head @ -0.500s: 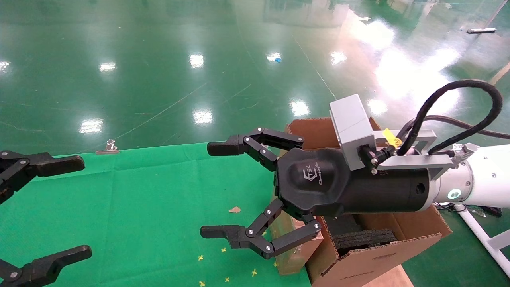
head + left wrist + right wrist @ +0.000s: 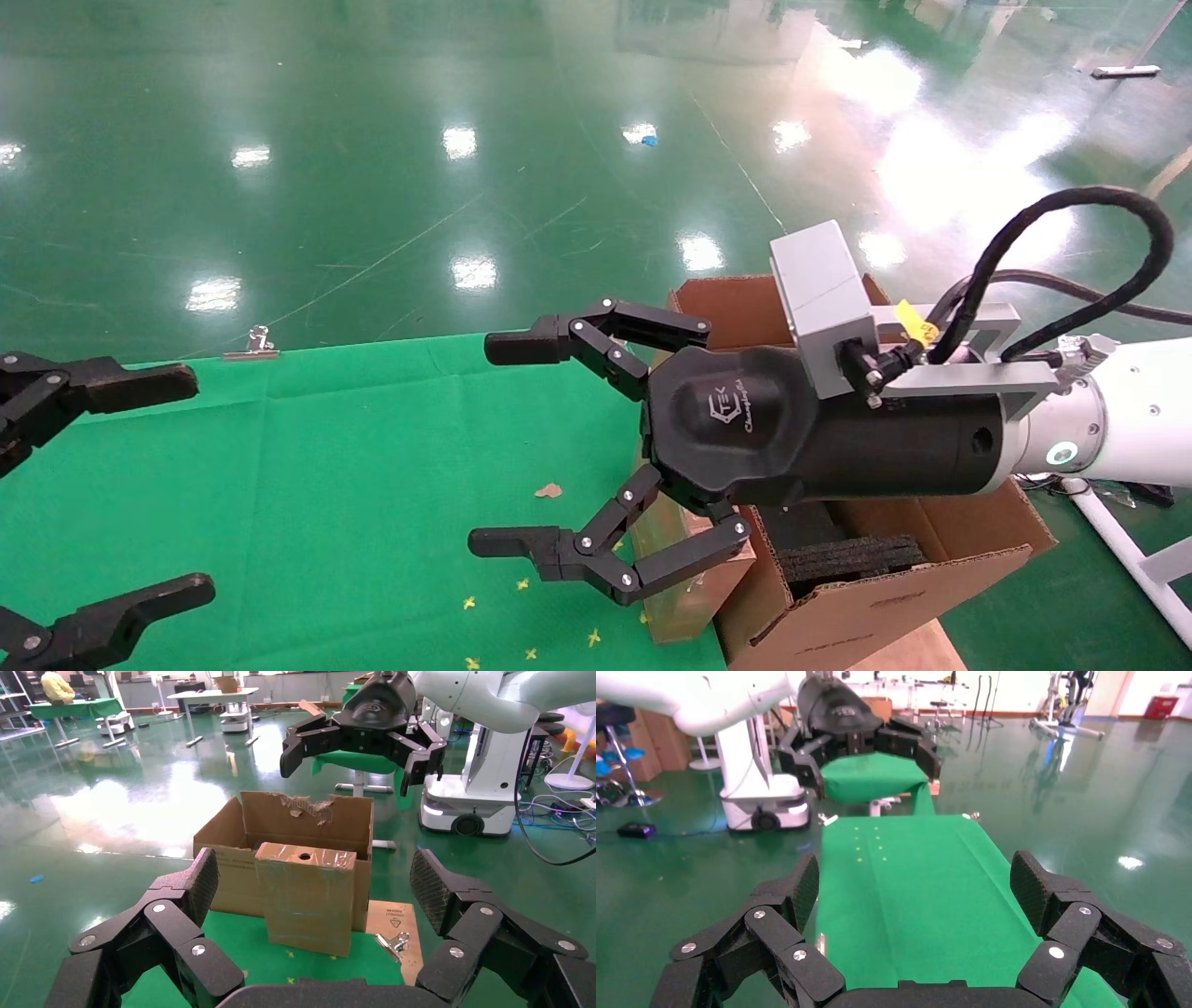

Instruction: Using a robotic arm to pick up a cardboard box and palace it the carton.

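Right gripper [image 2: 484, 445] of the robotic arm [image 2: 1117, 419], held in the air with its black fingers spread wide and nothing between them, palm turned toward the green cloth [image 2: 326, 485]. Directly beneath its wrist stands the cardboard box [image 2: 684, 596], upright on the cloth and touching the outer wall of the carton [image 2: 866, 606]; the left wrist view shows the box's taped top with its small round hole [image 2: 304, 857]. Black foam [image 2: 847, 559] lines the carton under the arm. Far across the cloth from this gripper, the left gripper [image 2: 140, 485] hovers, likewise spread wide and empty.
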Controlling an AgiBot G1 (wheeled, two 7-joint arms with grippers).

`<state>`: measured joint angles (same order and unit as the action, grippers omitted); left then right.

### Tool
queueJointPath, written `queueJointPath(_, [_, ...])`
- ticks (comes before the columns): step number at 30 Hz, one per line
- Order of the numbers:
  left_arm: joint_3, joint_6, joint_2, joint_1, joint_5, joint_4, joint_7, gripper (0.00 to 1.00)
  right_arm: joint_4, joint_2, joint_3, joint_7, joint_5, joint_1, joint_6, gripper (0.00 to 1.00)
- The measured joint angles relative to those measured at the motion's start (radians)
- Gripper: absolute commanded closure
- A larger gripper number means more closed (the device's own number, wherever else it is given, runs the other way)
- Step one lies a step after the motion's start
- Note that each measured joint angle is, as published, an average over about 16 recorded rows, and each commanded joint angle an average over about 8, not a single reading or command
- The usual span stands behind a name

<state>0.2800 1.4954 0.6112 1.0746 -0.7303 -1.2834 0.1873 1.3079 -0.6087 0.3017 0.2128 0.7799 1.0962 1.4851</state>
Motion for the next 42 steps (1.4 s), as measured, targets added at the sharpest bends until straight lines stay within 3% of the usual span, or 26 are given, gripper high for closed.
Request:
queueJointPath(9, [0.001, 0.0, 0.0, 0.0, 0.0, 0.0, 0.0, 0.0, 0.039, -0.063, 0.16, 0.161, 0.267, 0.162, 0.026, 0.0])
queueJointPath(16, [0.001, 0.0, 0.0, 0.001, 0.001, 0.001, -0.001, 0.0, 0.047, -0.16, 0.398, 0.337, 0.548, 0.39, 0.076, 0.0])
queueJointPath(21, [0.002, 0.0, 0.0, 0.001, 0.001, 0.001, -0.001, 0.0, 0.047, -0.211, 0.591, 0.439, 0.673, 0.568, 0.099, 0.0])
queueJointPath(26, [0.002, 0.0, -0.001, 0.001, 0.001, 0.001, -0.001, 0.0, 0.048, -0.227, 0.781, 0.492, 0.711, 0.746, 0.106, 0.0])
queueJointPath(33, [0.002, -0.001, -0.001, 0.001, 0.001, 0.001, -0.001, 0.0, 0.049, -0.228, 1.026, 0.525, 0.685, 0.963, 0.103, 0.0])
queueJointPath(42, [0.003, -0.001, -0.001, 0.001, 0.002, 0.001, -0.002, 0.0, 0.049, -0.244, 1.262, 0.549, 0.64, 1.107, 0.084, 0.0])
